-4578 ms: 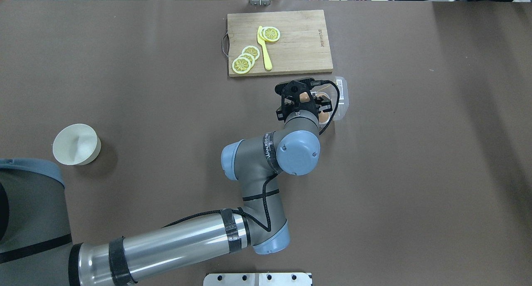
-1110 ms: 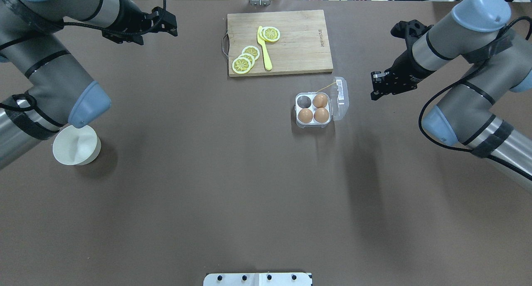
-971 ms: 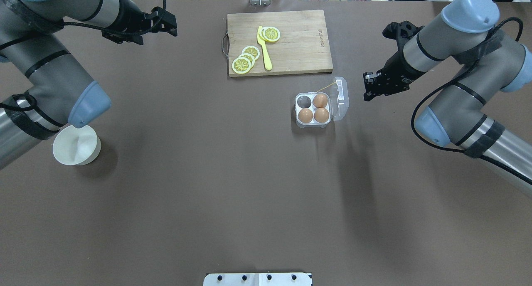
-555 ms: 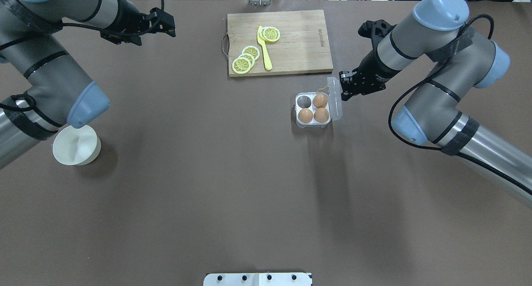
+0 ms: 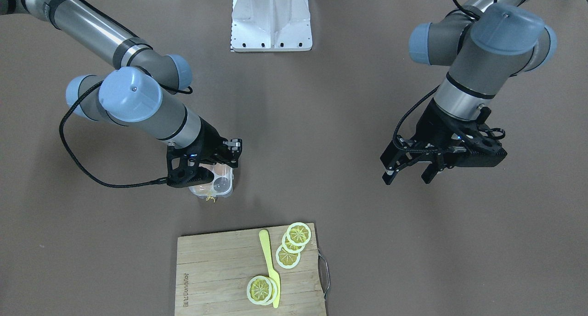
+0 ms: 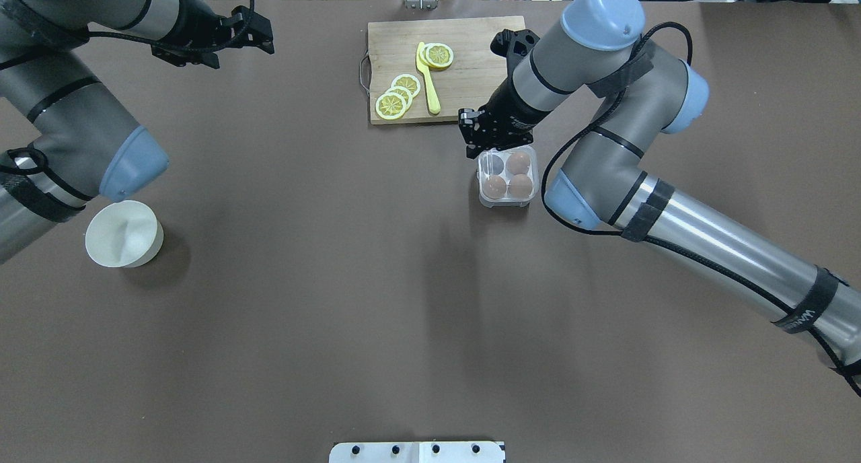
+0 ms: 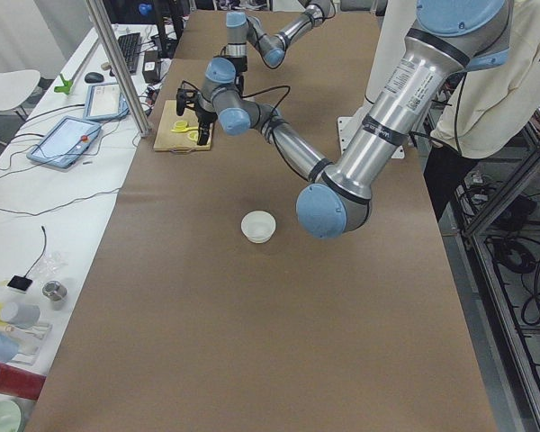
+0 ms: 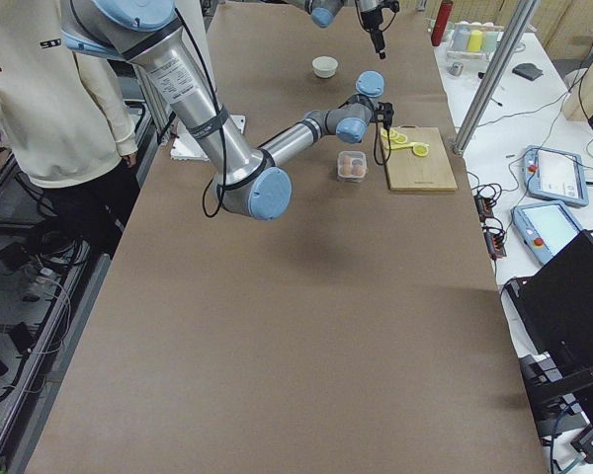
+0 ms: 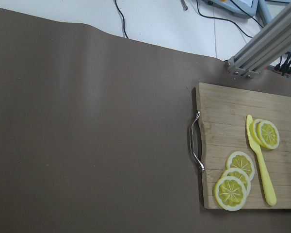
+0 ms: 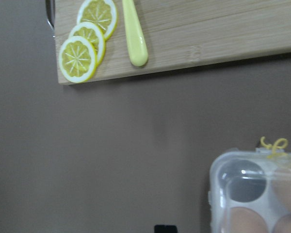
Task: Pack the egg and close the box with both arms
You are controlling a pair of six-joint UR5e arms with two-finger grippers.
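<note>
The box [image 6: 508,178] sits just in front of the cutting board, its clear lid folded down over the tray. Three brown eggs show through the lid; one egg [image 6: 518,162] is at the far right, and the far-left cell [image 6: 493,160] is empty. My right gripper [image 6: 479,142] hovers at the box's far-left corner, over the lid, and looks shut and empty. It also shows in the front-facing view [image 5: 205,167] over the box [image 5: 219,185]. The right wrist view shows the box [image 10: 252,194] and its yellow string [image 10: 274,144]. My left gripper [image 5: 409,172] is open and empty, far off at the table's back left [image 6: 245,38].
A wooden cutting board [image 6: 484,79] with lemon slices [image 6: 397,96] and a yellow knife [image 6: 428,79] lies just behind the box. A white bowl [image 6: 124,233] stands at the left. A white base block [image 6: 417,451] is at the near edge.
My right arm swept left from the table's right side and pushed the lid over onto the tray. My left arm left the box earlier and has since stayed at the back left.
</note>
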